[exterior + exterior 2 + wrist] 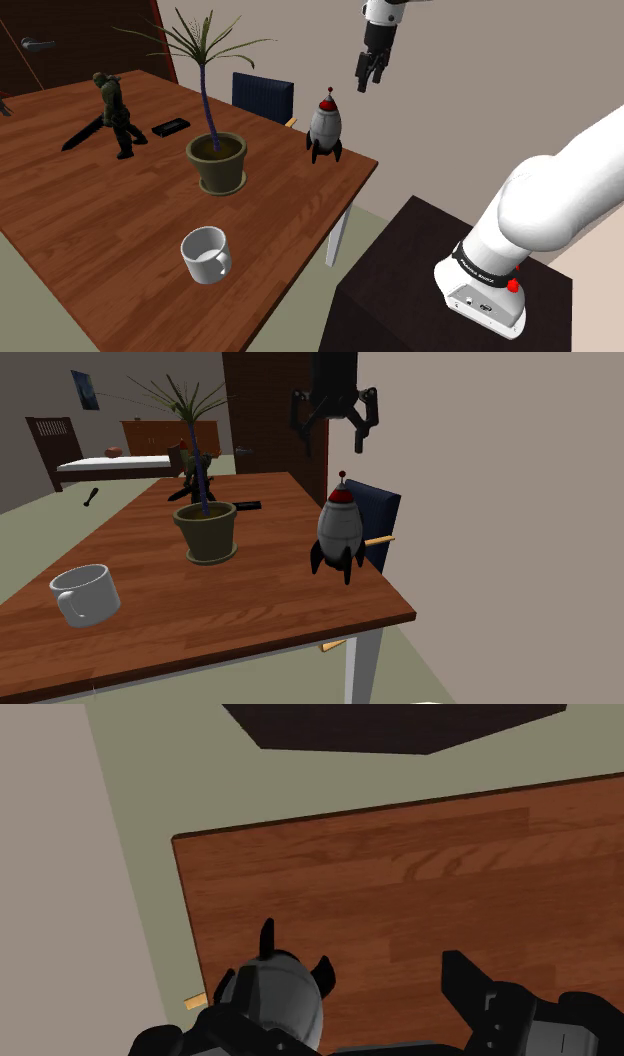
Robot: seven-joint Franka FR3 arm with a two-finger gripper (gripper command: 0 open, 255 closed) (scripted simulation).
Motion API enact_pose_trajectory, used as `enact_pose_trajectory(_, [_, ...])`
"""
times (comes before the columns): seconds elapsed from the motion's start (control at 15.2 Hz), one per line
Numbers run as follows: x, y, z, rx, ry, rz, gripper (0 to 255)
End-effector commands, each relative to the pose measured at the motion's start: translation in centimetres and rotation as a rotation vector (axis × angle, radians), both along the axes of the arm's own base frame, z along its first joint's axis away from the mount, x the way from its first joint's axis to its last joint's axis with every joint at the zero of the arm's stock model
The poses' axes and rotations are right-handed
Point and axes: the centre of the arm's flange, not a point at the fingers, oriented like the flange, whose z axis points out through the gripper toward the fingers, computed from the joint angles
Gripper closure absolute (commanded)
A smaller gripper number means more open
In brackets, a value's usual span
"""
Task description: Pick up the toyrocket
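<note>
Nearby, at the shoulder view's lower right, the dark box stand [400, 290] carries the white arm. Beyond it, the brown wood-grain desk [90, 220] holds a plain white mug [205, 255], then a round olive pot [217, 162] with a spiky-leaved plant. Further on, the toy rocket [324, 130] stands upright on its black fins close to the desk's corner, well apart from the pot. Its body is a smooth grey bulb tapering to a red nose with a small ball tip. It looks rigid and probably light, and the glossy curve may be slippery. The best hold is likely across the widest part of the body, just above the fins, squeezed squarely so it does not tip. The black claw [366, 85] hangs above it, fingers spread apart and holding nothing. In the wrist view the rocket sits nearer one finger than midway. Farthest back are a dark soldier figure [115, 112] and a blue chair [262, 97].
</note>
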Motion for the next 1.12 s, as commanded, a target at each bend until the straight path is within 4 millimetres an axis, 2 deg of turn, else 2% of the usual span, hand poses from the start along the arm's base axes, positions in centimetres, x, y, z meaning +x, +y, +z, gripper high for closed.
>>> enact_pose_trajectory(0.0, [2.6,-0.9,-0.6,0.002,0.001,0.012,0])
enact_pose_trajectory(0.79, [17.5,-5.8,-3.0,0.015,0.007,0.080,0])
enact_pose_trajectory(1.06, [17.5,-5.8,-5.1,0.015,0.007,0.080,0])
